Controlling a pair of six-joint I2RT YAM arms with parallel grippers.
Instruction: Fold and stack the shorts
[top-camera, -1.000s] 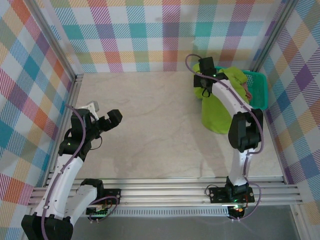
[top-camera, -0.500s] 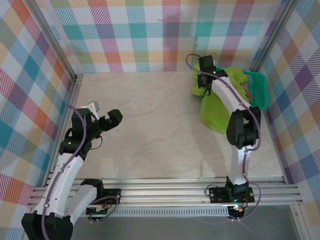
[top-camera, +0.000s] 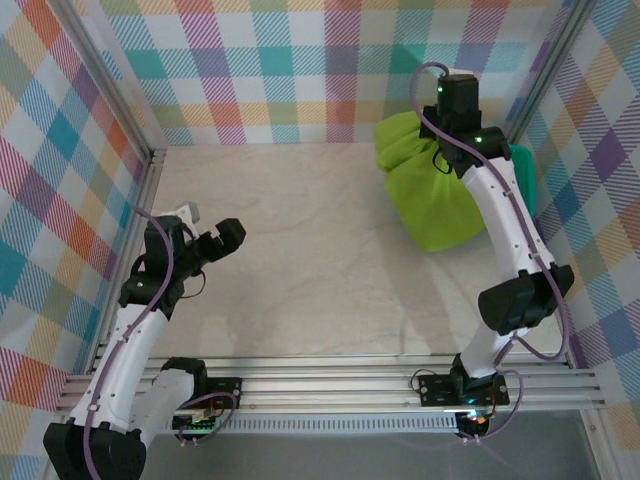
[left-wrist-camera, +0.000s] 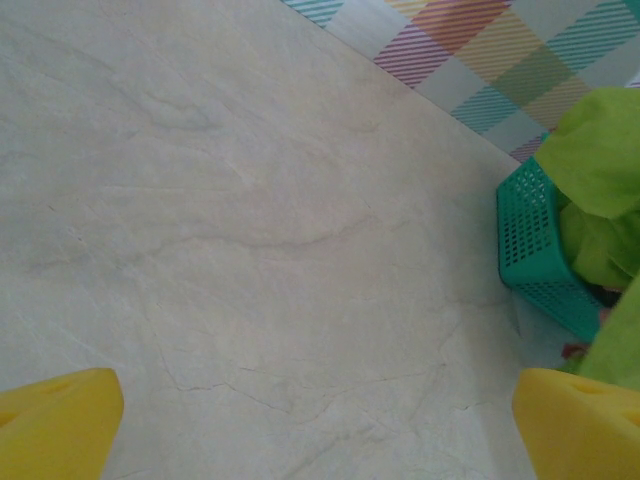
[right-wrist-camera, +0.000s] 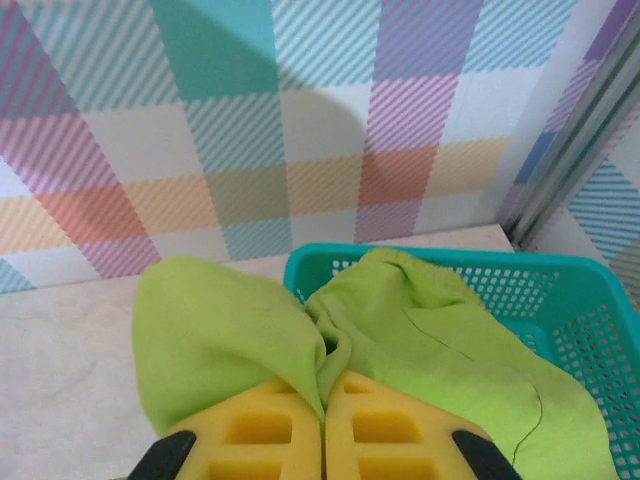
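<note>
**Plaid walls, pale counter: green shorts in the right pincer's pinch by the basket**

Plaid walls (top-camera: 300, 70) in pastel checks close off the far side and both flanks of a pale, marble-veined counter (top-camera: 300, 250), with the two arm bases bolted to the rail at its near edge.

The lime green shorts (top-camera: 430, 190) are the largest thing here. They form a bunched mass in the far right corner, spreading from the back wall toward the middle of the counter's right side. From the right wrist, the cloth gathers into a fold that runs down between the fingers. One lobe falls left over the counter, and the other drapes right, over the rim and into the teal mesh basket (left-wrist-camera: 525, 235). The basket sits in that same corner, against the right wall, and green cloth covers much of it in the overhead view.

The right arm reaches up the right side of the counter and bends over the shorts. The right pincer (right-wrist-camera: 323, 420) has its yellow pads pressed together, with a ridge of the green fabric nipped between them (no gap shows between the pads).

The left pincer (top-camera: 208, 230) hangs over the bare left part of the counter, well apart from the shorts and basket. Its fingers are spread wide with nothing between them, and they sit at opposite bottom corners of the left wrist view.

A speck of pink shows by the basket's foot, too small to identify.
</note>
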